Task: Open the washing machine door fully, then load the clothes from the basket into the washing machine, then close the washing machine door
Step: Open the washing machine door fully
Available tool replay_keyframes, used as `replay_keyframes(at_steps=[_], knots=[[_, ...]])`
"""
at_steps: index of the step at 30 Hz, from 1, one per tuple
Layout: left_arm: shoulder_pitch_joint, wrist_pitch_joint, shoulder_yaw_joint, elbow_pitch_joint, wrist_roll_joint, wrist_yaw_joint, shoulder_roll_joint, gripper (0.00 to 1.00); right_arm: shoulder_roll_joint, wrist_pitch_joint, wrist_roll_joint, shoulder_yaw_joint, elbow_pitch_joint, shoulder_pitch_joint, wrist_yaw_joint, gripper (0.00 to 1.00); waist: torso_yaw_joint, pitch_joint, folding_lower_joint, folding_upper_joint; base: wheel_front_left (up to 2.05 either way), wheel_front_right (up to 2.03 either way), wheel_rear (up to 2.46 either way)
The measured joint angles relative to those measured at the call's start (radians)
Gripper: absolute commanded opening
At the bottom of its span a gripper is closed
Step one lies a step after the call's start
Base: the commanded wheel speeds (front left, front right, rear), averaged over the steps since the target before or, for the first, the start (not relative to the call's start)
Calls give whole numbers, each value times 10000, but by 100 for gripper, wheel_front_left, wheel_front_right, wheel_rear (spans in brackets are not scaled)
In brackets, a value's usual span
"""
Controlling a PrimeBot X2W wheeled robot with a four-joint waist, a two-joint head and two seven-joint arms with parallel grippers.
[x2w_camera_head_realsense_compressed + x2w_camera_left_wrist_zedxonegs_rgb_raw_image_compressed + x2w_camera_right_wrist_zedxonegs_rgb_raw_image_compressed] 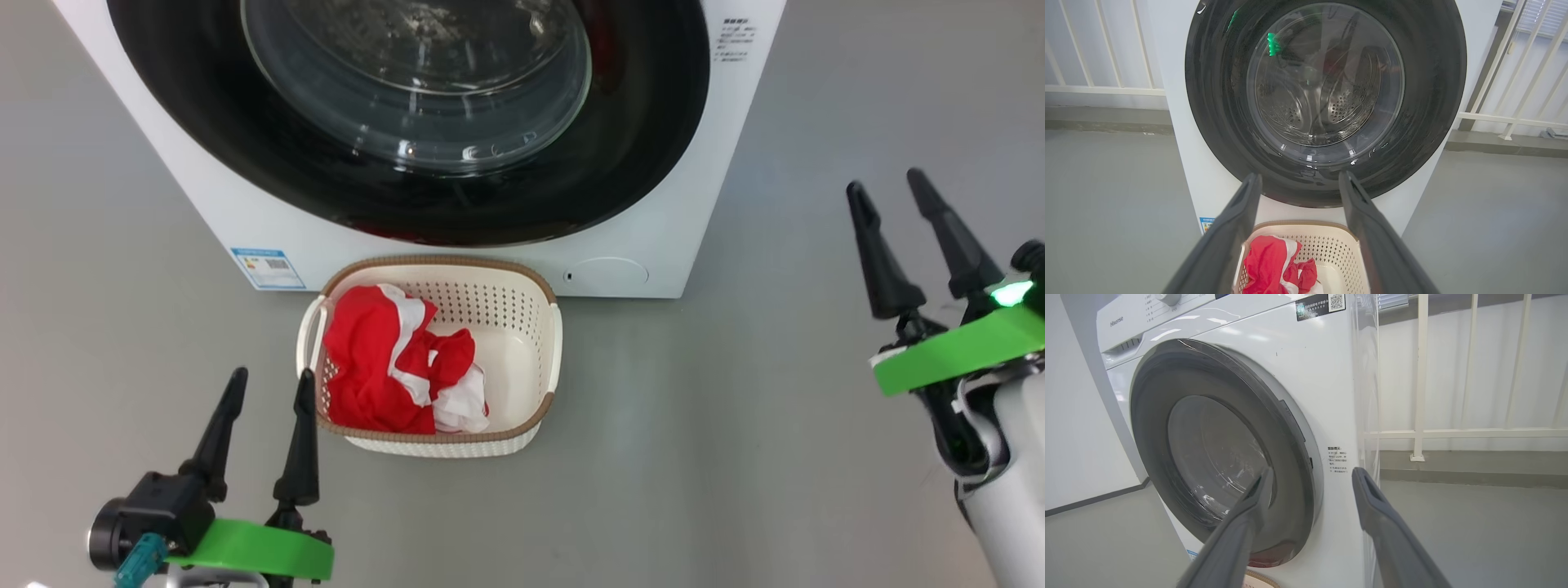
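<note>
The left gripper is wide open and holds nothing. It is near the basket. The right gripper is wide open too, with nothing in it. The red clothes lie in the basket, by the shut door.

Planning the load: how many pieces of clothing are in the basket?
1: the clothes, a red-and-white bundle in the left half of the basket; another piece could be hidden in its folds.
</note>
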Motion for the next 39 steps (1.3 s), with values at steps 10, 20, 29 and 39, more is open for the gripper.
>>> replay_keyframes(at_steps=[10, 20, 29, 39], knots=[[-359, -2, -73, -349, -2, 213, -4, 100, -683, -46, 1858, 4, 424, -1303, 0, 100, 149, 691, 0, 0, 0, 0, 0], [-753, -40, -180, -765, 6, 378, -8, 100, -1482, 151, 4470, 807, 1523, -2843, 0, 2, 218, 1372, 0, 0, 0, 0, 0], [-1229, -42, -364, -941, 13, 566, -13, 100, -2065, 1126, 7214, 1662, 1799, -4419, 0, 0, 354, 2171, 0, 0, 0, 0, 0], [-1594, -42, -581, -1116, -8, 832, -25, 100, -2364, 3540, 10080, 1626, 2520, -5652, 0, 0, 692, 2859, 0, 0, 0, 0, 0]])
